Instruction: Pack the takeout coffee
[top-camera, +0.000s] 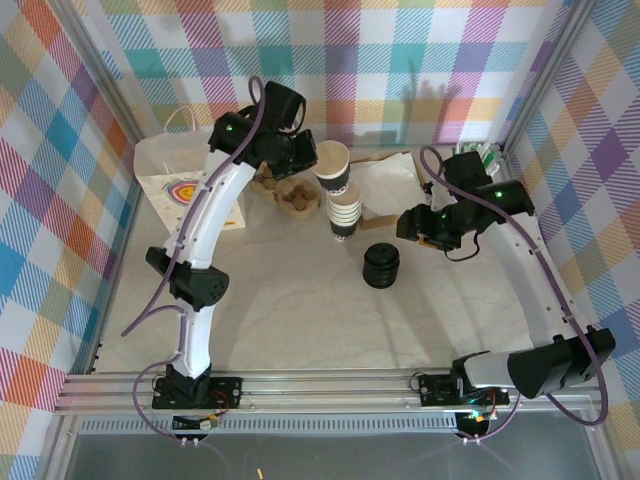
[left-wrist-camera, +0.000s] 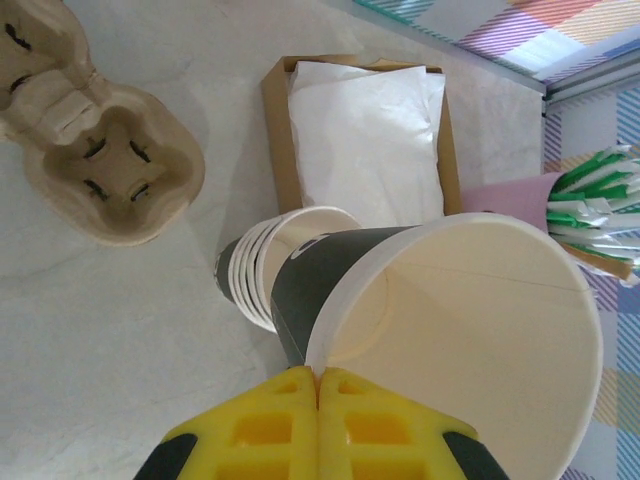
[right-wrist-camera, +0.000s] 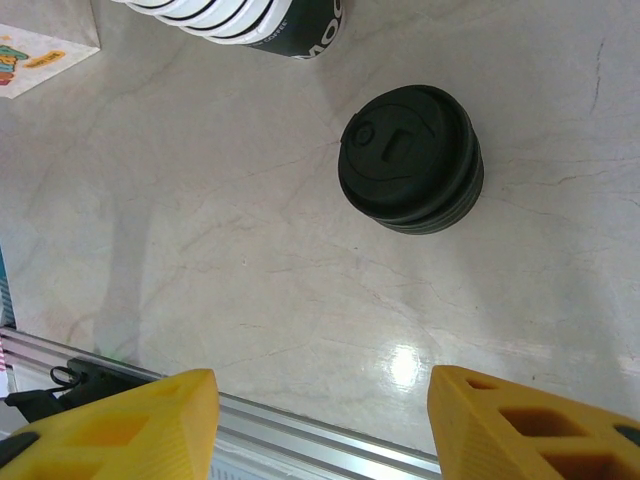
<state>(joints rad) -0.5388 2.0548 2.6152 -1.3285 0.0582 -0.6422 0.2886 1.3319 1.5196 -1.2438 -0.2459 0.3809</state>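
Early: left tool (left-wrist-camera: 318, 400) pinches lidless cup (left-wrist-camera: 470, 300) above cup stack (left-wrist-camera: 255, 275), right tool (right-wrist-camera: 320, 420) open over lid stack (right-wrist-camera: 410, 160) beside it; lidding, packing left.

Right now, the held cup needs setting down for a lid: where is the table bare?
The widest bare table lies between the lid stack and the near rail. Crowded along the far side: bag, carrier, cup stack, napkin tray. The left fingers hold the lidless cup above the cup stack.
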